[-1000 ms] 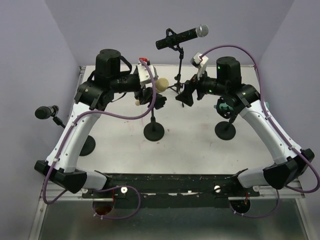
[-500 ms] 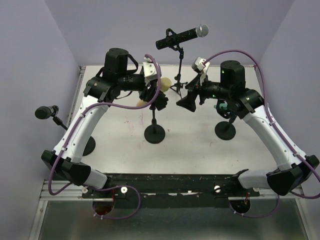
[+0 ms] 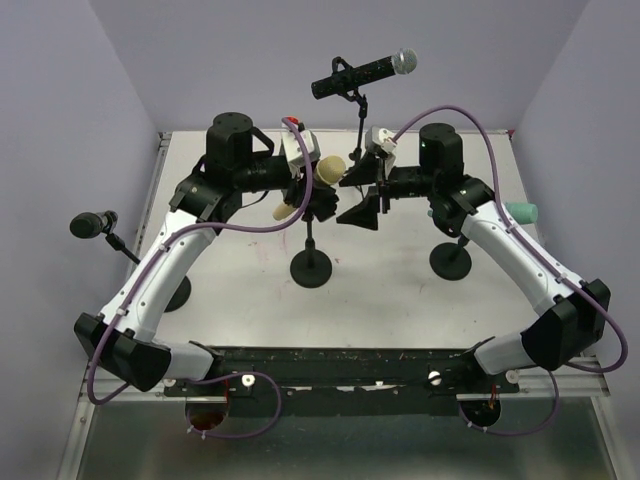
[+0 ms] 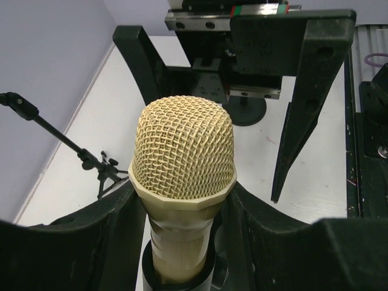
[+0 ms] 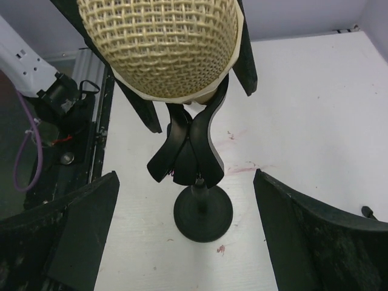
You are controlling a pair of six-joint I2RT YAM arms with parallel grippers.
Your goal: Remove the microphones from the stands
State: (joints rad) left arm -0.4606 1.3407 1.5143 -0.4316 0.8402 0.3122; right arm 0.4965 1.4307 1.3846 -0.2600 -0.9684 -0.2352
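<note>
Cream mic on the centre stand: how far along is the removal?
Done: the left gripper is closed on the cream microphone just below its head. In hand: the right gripper is open, facing the clip and touching nothing. Left: the microphone sits in the clip on the stand, so it has yet to be pulled free, probably with the right gripper steadying the stand.

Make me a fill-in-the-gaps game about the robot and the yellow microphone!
1. The gripper shut on the cream microphone belongs to the ____ arm.
2. The right gripper has its jaws ____.
3. The black clip under the microphone stands on a base that is ____ in shape.
Missing words: left, open, round.
</note>
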